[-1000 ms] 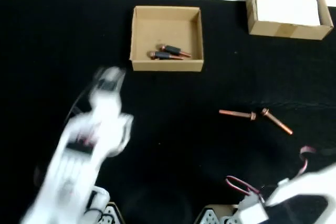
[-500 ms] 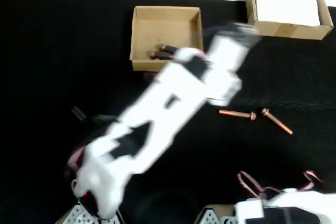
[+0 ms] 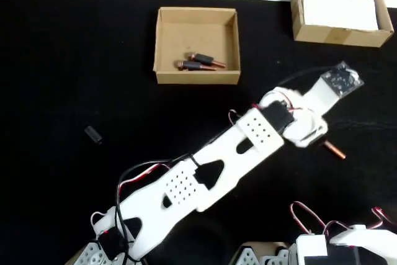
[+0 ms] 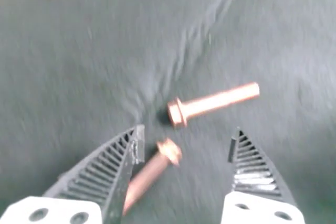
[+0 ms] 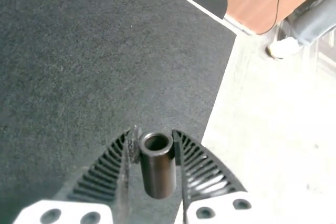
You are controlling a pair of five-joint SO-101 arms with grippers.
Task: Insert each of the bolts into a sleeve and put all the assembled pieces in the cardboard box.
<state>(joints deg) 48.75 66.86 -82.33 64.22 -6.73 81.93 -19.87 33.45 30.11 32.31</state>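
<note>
The left pincer [image 4: 186,137] stands wide open, with nothing in it, and hangs just over two loose bolts on the right part of the table. Its long white arm [image 3: 205,178] reaches across the black cloth [image 3: 62,60] from the near left corner. The right pincer [image 5: 155,135] is low at the near right edge of the table and is clenched around a dark sleeve [image 5: 157,166], which it holds upright with the hole toward the camera.

The cardboard box [image 3: 197,77] in the middle of the far side already has two finished pieces [image 3: 198,62] in it, lying side by side. A second box [image 3: 338,34] with something white inside stands in the far right corner. So I judge the work is about half done: two bolts must be joined with sleeves and carried to the box.

Of these two, the nearer bolt [image 4: 149,171] lies with its head between the open fingers, close to one of them, and its shaft runs back beside that finger. The other bolt [image 4: 212,100] lies just beyond the fingertips, its head near the head of the first one. One more sleeve [image 3: 93,134] lies alone on the left part of the cloth, well apart from both pincers.
</note>
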